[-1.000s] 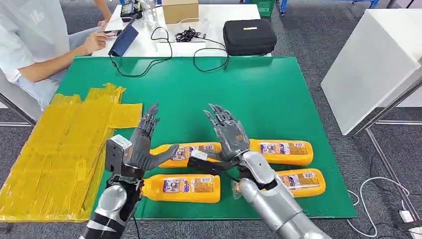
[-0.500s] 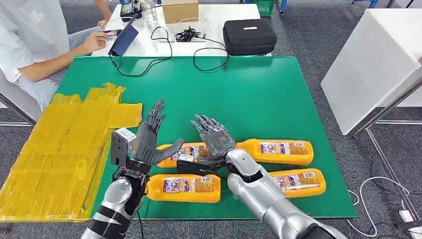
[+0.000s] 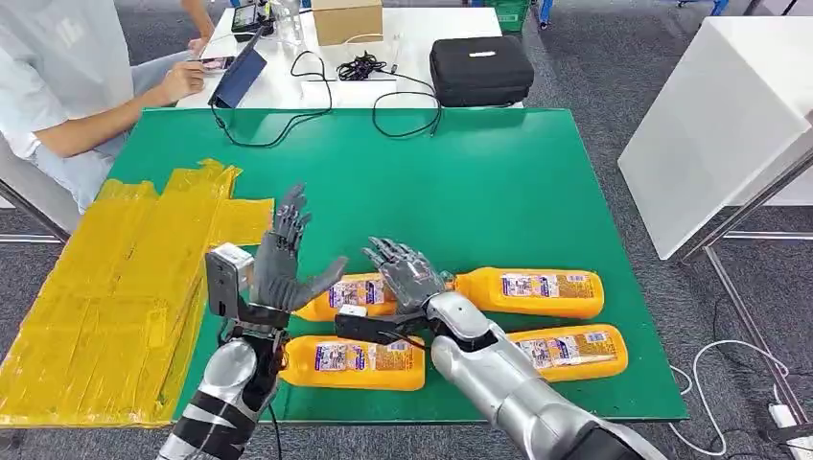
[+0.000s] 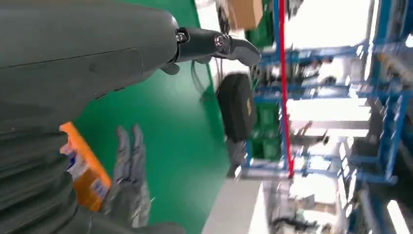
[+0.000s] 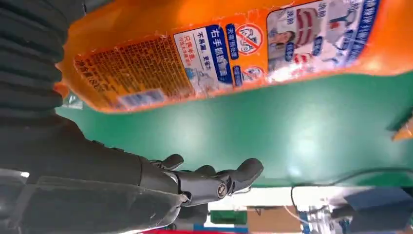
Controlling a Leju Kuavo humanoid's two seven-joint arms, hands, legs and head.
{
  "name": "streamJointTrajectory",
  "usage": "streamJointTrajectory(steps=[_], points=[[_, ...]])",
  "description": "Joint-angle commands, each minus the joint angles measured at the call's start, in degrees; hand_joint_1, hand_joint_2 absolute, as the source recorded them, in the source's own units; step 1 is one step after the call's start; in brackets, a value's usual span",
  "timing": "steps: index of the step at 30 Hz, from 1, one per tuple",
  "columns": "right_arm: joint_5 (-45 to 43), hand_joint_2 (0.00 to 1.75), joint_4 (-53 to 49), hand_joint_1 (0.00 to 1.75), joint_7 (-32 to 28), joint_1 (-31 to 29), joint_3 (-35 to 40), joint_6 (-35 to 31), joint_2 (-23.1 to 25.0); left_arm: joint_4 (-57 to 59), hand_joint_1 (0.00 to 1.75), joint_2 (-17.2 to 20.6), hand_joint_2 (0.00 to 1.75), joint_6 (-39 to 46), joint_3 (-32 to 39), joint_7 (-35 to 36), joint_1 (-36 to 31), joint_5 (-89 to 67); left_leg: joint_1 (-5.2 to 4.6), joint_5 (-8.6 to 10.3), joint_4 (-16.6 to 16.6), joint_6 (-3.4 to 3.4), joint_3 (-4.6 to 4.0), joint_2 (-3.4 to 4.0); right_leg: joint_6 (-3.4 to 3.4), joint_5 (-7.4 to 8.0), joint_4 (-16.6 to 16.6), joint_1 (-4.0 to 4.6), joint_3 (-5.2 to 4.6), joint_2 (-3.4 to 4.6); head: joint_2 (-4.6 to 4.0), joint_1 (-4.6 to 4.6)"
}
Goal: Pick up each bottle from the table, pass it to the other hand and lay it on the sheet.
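Orange plastic bottle with a printed label (image 3: pixel 357 294), the far-left one of four lying on the green table (image 3: pixel 499 182), sits just right of the crinkled yellow sheet (image 3: pixel 115 287). Over the past second the right hand (image 3: pixel 407 271) has dropped and slid left onto it, fingers spread, gripping nothing; the left hand (image 3: pixel 283 264) waits upright, fingers wide. A pickup looks imminent. Label text is Chinese, too blurred to read reliably.

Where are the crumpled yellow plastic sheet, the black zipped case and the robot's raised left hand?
Crumpled yellow plastic sheet (image 3: pixel 115 278): head view, on its flat middle.
Black zipped case (image 3: pixel 479 69): head view, on the middle of its lid.
Left hand (image 3: pixel 280 273): head view, on the palm, fingers spread upward.
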Motion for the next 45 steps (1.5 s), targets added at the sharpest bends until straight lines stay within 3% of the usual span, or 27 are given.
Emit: streamJointTrajectory(steps=[1,4,10,19,26,27,28,29,31,34,37,45], points=[[-0.29,1.75,7.1,0.0,0.18,-2.6,2.88,-0.52,0.13,-2.42,0.0,1.4,1.75,1.55,3.29,-0.08,-0.85,0.88,0.02,-0.07,-0.03,-0.04,0.2,0.01,-0.06,-0.07,-0.02,0.03,0.19,-0.04,0.0,0.0],[-0.85,1.75,8.12,0.0,0.77,-2.32,2.51,-0.43,0.01,-6.18,0.0,1.72,1.75,7.7,8.78,-2.61,0.1,1.79,0.03,-0.09,-0.01,-0.04,0.22,0.06,-0.06,-0.06,-0.02,0.05,0.19,0.02,0.0,0.0],[-0.57,1.75,12.85,0.0,2.26,-2.61,2.79,1.88,0.24,-9.42,0.0,2.84,1.75,7.93,15.78,-2.34,1.96,3.38,0.03,-0.09,-0.07,-0.06,0.26,0.13,-0.07,-0.06,-0.03,0.04,0.21,0.08,0.0,0.0],[-0.5,1.75,14.18,0.0,2.66,-2.57,2.69,2.07,0.08,-9.21,0.0,2.44,1.75,7.59,15.65,-2.58,2.35,3.15,0.05,-0.08,-0.05,-0.03,0.33,-0.02,-0.06,-0.09,-0.06,0.06,0.33,-0.07,0.0,0.0],[2.45,1.75,18.01,0.0,6.43,-2.89,3.36,2.32,-0.18,-8.28,0.0,2.4,1.75,5.98,12.21,-2.43,2.94,1.0,0.01,-0.07,-0.11,-0.06,0.49,-0.11,-0.08,-0.12,-0.1,0.03,0.48,-0.17,0.0,0.0],[2.49,1.75,18.14,0.05,6.45,-2.9,3.33,2.38,-0.26,-8.11,0.0,2.37,1.75,5.92,11.99,-2.43,2.96,0.96,0.02,-0.05,-0.08,-0.05,0.43,-0.12,-0.07,-0.09,-0.09,0.04,0.43,-0.17,0.0,0.0],[3.13,1.75,18.53,0.4,6.89,-2.96,3.47,1.81,-0.45,-7.72,0.0,2.32,1.75,5.9,11.56,-2.43,2.95,0.91,0.04,-0.07,-0.1,-0.06,0.53,-0.17,-0.09,-0.13,-0.11,0.06,0.54,-0.24,0.0,0.0],[3.46,1.75,18.63,1.29,7.11,-2.97,3.57,1.5,-0.52,-7.64,0.0,2.31,1.75,5.91,11.48,-2.43,3.02,0.92,0.02,-0.02,-0.08,-0.04,0.42,-0.17,-0.06,-0.08,-0.1,0.04,0.42,-0.22,0.0,0.0],[4.14,1.75,18.69,1.43,7.34,-2.77,3.8,0.82,-0.65,-7.54,0.0,2.34,1.75,5.94,11.4,-2.4,3.38,0.87,0.05,-0.06,-0.1,-0.05,0.58,-0.13,-0.08,-0.11,-0.14,0.08,0.57,-0.22,0.0,-0.04],[4.86,1.75,18.64,1.48,7.85,-2.43,3.77,-0.38,-0.66,-7.18,0.0,2.38,1.75,5.92,11.31,-2.27,3.63,0.65,0.04,-0.04,-0.12,-0.06,0.64,-0.09,-0.08,-0.07,-0.16,0.08,0.62,-0.19,0.0,0.02],[5.61,1.75,18.52,1.71,8.19,-2.18,3.37,-2.08,-0.67,-7.06,0.0,2.35,1.75,5.84,11.28,-2.16,3.89,0.48,0.0,-0.02,-0.1,-0.04,0.65,-0.1,-0.06,-0.08,-0.11,0.04,0.6,-0.18,0.0,0.0],[6.37,1.75,18.05,1.75,8.14,-2.06,1.63,-5.1,-0.84,-7.23,0.0,2.37,1.75,5.79,11.37,-2.07,4.14,0.31,0.02,-0.03,-0.09,-0.04,0.67,-0.08,-0.06,-0.07,-0.12,0.06,0.64,-0.16,0.0,0.0]])
